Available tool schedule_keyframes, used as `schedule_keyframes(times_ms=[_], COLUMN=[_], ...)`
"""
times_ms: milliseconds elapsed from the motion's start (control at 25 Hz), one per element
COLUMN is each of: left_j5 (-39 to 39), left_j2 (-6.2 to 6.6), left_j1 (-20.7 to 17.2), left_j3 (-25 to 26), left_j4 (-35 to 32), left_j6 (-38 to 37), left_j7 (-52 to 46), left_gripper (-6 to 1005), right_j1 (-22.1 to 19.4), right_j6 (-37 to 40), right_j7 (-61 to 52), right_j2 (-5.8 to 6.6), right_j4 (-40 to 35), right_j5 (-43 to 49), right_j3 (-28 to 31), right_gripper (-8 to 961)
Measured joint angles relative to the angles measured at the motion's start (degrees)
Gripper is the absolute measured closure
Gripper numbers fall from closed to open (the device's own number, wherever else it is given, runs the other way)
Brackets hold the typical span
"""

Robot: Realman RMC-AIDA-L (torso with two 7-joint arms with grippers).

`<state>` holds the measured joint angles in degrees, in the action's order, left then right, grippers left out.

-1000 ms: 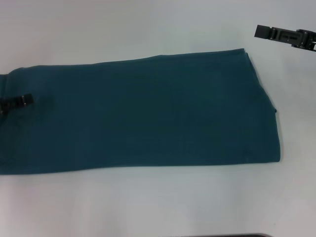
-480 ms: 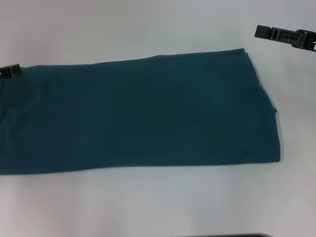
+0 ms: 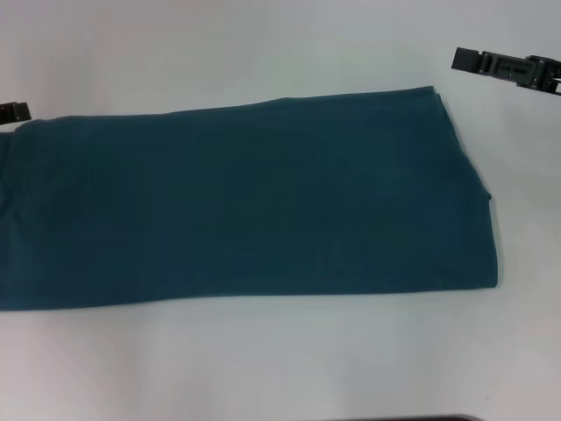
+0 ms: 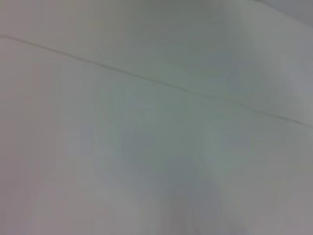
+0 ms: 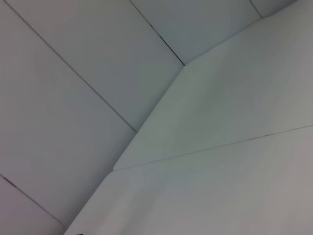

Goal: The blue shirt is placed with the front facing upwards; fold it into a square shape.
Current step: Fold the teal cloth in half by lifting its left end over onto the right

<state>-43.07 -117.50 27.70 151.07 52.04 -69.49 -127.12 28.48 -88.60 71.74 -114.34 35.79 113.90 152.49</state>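
Cloth like this is soft and light. The blue shirt (image 3: 254,202) bends, sags and wrinkles when you lift it, and it does not break. It lies flat on the white table (image 3: 263,368), already folded into a long band. The band runs from the left edge of the head view to a neat end on the right. No letters show on top, only plain cloth.

I think the best places to hold it are the two corners of one short end. Then that end can be carried over to the other end to make a square. Holding only one corner would let the cloth droop and twist.

The left gripper (image 3: 14,111) is at the far left, just beside the back edge of the shirt. The right gripper (image 3: 507,67) is past the back right corner, apart from the shirt. I cannot tell if either one is wide or narrow. Neither seems to hold the cloth.

Nothing else sits on the table, so nothing is in the way. The wrist views show only pale surfaces.
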Motion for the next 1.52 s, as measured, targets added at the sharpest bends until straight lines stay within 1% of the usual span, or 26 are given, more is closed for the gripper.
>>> schedule_keyframes(times_ms=[160, 320, 520, 720, 960, 1520], left_j5=[1.7, 2.0, 2.4, 3.1, 3.3, 6.2], left_j2=[0.16, 0.75, 1.04, 1.33, 2.38, 2.96], left_j1=[1.4, 1.7, 1.8, 1.8, 1.8, 1.8], left_j3=[0.0, 0.0, 0.0, -0.1, -0.2, -0.2], left_j4=[-2.0, -3.4, -4.6, -5.4, -7.0, -8.0], left_j6=[2.6, 4.3, 5.9, 5.9, 4.9, 3.6], left_j7=[-0.2, -0.2, -0.2, -0.2, -0.3, -2.5], left_gripper=[124, 124, 125, 125, 125, 125], right_j1=[0.0, 0.0, 0.0, 0.0, 0.0, 0.1], right_j6=[0.0, 0.0, 0.0, 0.0, 0.0, 0.1], right_j7=[-0.4, -0.7, -1.0, -1.2, -1.3, -1.4], right_j2=[0.00, 0.00, 0.00, 0.00, 0.00, 0.00], right_j4=[0.0, 0.0, 0.0, 0.0, 0.0, 0.0], right_j5=[0.0, 0.0, 0.1, 0.0, 0.0, -0.1], right_j3=[0.0, 0.0, 0.0, 0.0, 0.0, 0.0], right_gripper=[236, 236, 236, 236, 236, 236])
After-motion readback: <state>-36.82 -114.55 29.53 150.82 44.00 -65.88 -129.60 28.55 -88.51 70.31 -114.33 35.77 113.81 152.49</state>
